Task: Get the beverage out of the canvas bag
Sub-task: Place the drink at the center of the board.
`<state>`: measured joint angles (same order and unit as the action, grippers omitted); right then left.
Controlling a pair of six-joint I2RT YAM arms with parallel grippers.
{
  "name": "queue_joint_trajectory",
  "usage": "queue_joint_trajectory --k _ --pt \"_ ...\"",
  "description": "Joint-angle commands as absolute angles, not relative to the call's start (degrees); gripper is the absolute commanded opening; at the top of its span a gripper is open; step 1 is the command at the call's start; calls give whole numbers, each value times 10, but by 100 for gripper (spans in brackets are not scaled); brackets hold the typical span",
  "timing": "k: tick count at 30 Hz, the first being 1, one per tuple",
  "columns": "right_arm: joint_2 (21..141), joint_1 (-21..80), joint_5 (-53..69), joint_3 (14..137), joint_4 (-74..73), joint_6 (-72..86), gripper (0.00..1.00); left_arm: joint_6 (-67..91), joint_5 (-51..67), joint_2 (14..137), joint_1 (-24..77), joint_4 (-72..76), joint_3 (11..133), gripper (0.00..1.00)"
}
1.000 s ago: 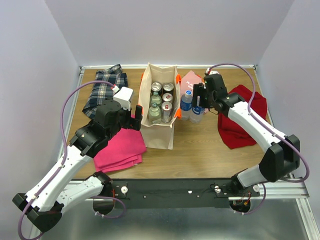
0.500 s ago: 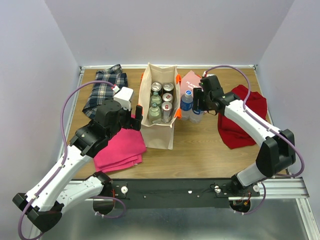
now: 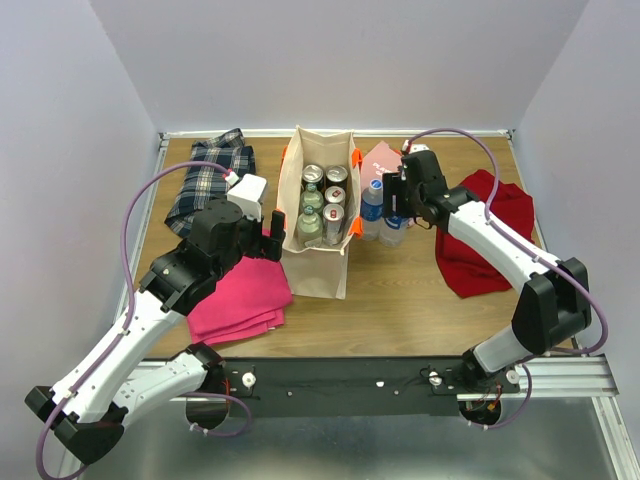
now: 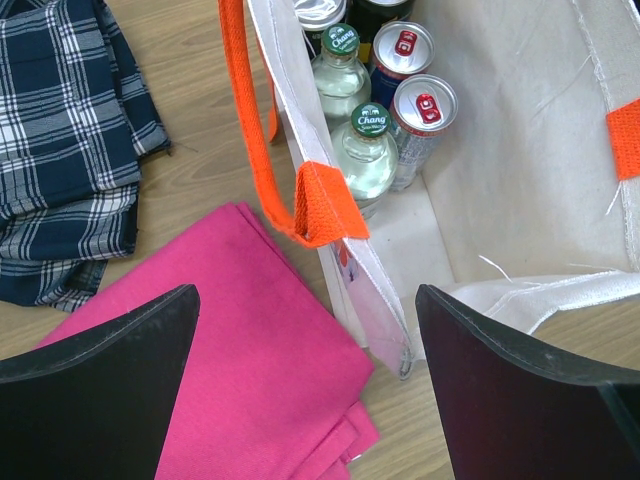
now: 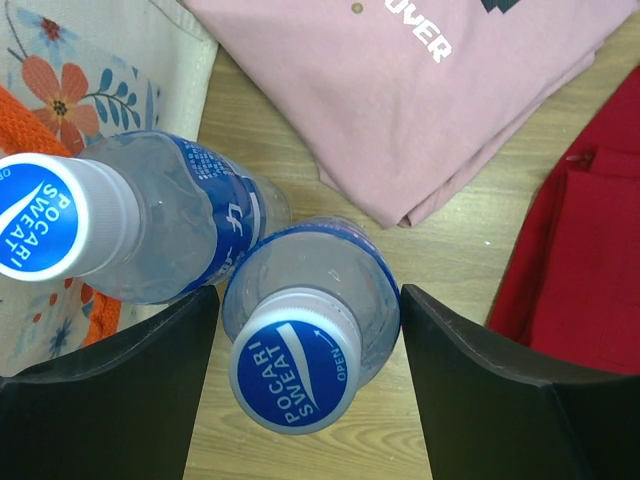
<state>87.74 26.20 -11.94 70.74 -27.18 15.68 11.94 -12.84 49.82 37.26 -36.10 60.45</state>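
Beverages: Chang bottles (image 4: 362, 150) and cans (image 4: 425, 110) stand in the canvas bag (image 3: 316, 270) by the bench's far edge. The glass is probably heavy and slick, so grasp below the cap. Left tool (image 4: 303, 300) gapes wide; right tool (image 5: 307, 295) straddles a Pocari Sweat bottle (image 5: 300, 370), grip uncertain.

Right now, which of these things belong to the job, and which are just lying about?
Job: canvas bag; the cans and green-capped bottles inside it; two plastic bottles standing beside it.
Lying about: bright pink cloth, plaid cloth, red cloth, pale pink shirt.
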Motion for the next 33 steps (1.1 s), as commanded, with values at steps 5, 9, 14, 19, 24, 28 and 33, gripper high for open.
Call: queue_joint_trajectory --k 5,9,14,19,24,28,33 --pt "895 265 -106 713 -261 137 73 122 -128 485 374 -359 596 99" --pt "896 265 -103 707 -268 136 63 122 -128 487 374 -357 596 99" --pt "892 265 -119 701 -270 134 42 120 -127 488 375 -356 595 99" --pt "878 265 -156 694 -264 127 35 121 -127 485 374 -357 594 99" --pt "867 265 -215 669 -239 120 29 121 -127 486 374 -354 595 99" --pt "859 265 -238 631 -200 140 28 122 -125 490 374 -352 597 99" --pt "857 265 -240 604 -165 170 29 122 -125 488 375 -352 597 99"
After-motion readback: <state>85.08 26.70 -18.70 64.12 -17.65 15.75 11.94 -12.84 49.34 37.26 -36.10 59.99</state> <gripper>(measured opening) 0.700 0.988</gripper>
